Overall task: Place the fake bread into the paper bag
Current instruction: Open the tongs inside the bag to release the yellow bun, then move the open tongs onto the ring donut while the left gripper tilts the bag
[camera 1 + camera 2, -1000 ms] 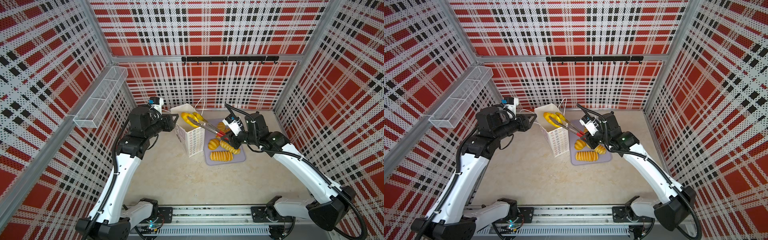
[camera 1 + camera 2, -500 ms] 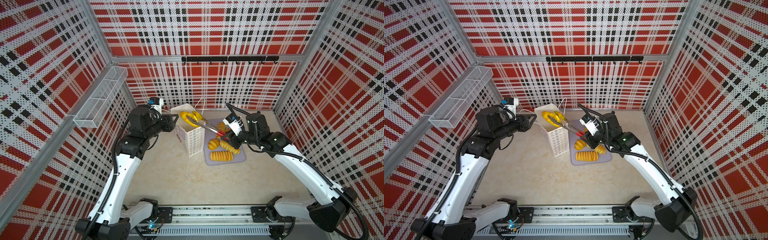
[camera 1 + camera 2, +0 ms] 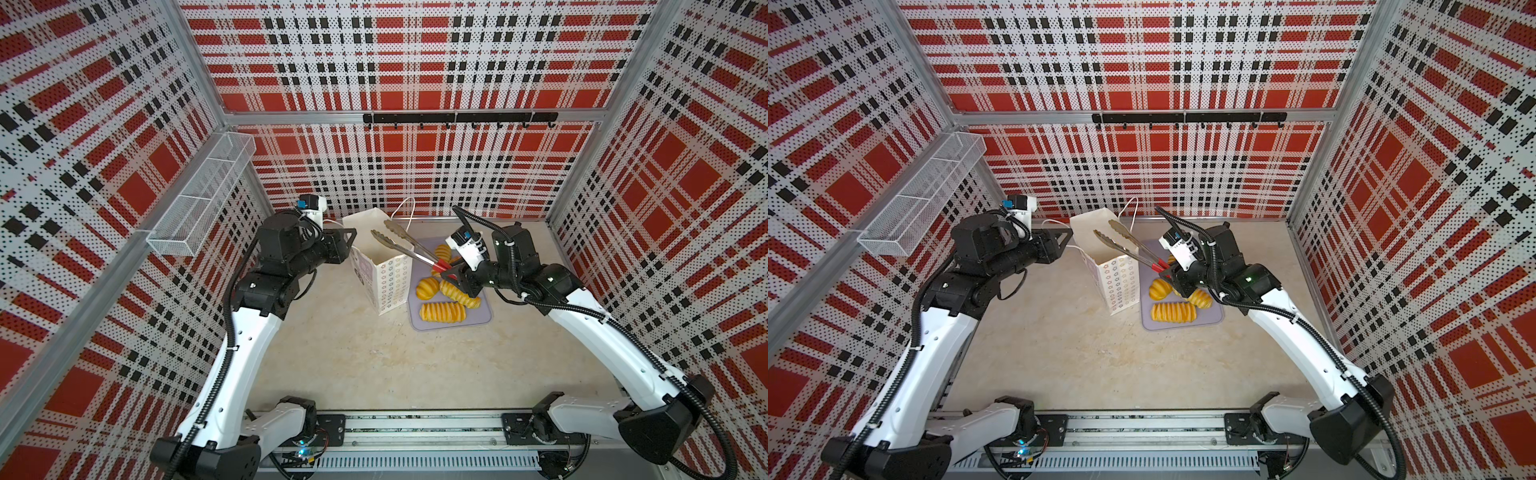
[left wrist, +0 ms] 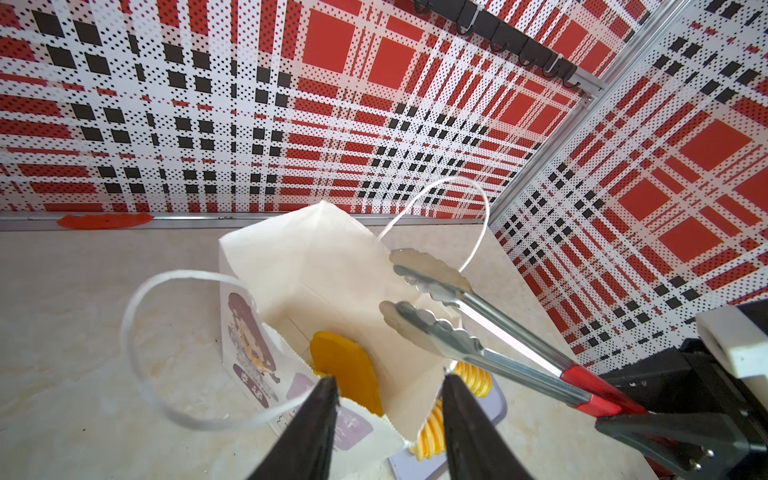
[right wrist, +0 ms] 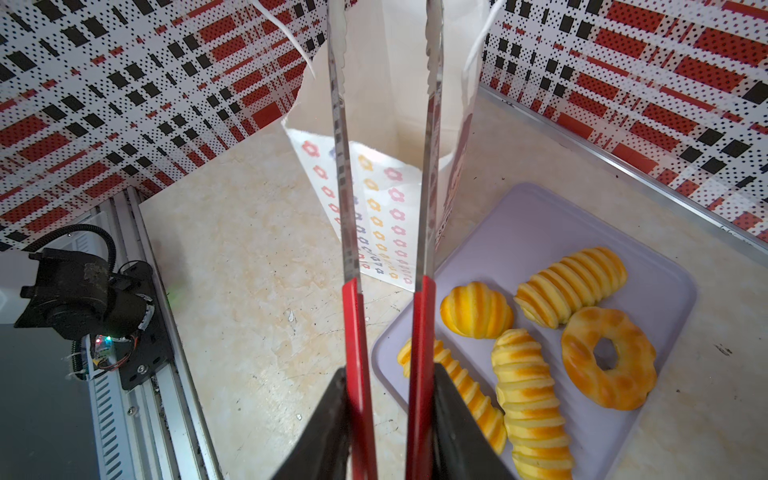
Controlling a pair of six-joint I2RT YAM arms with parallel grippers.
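The white paper bag (image 3: 388,282) stands upright at the back centre, mouth up. One piece of fake bread (image 4: 345,374) lies inside it. Several more pieces lie on the lilac tray (image 5: 540,220): a ring donut (image 5: 609,357), a small ridged bun (image 5: 476,309) and ridged loaves (image 5: 571,286). My right gripper (image 5: 390,372) is shut on the red handles of the metal tongs (image 3: 399,245). Their tips hang empty and apart over the bag's mouth. My left gripper (image 4: 390,386) is half open at the bag's left rim, its jaws astride the near corner.
A wire basket (image 3: 199,199) hangs on the left wall and a black hook rail (image 3: 457,118) on the back wall. The bag's cord handles (image 4: 469,232) stick up and out. The arms' base rail (image 3: 415,428) runs along the front edge.
The tongs held a yellow pastry over the bag's mouth; now they are empty and it is out of their grip, in the bag. The left arm has not moved.
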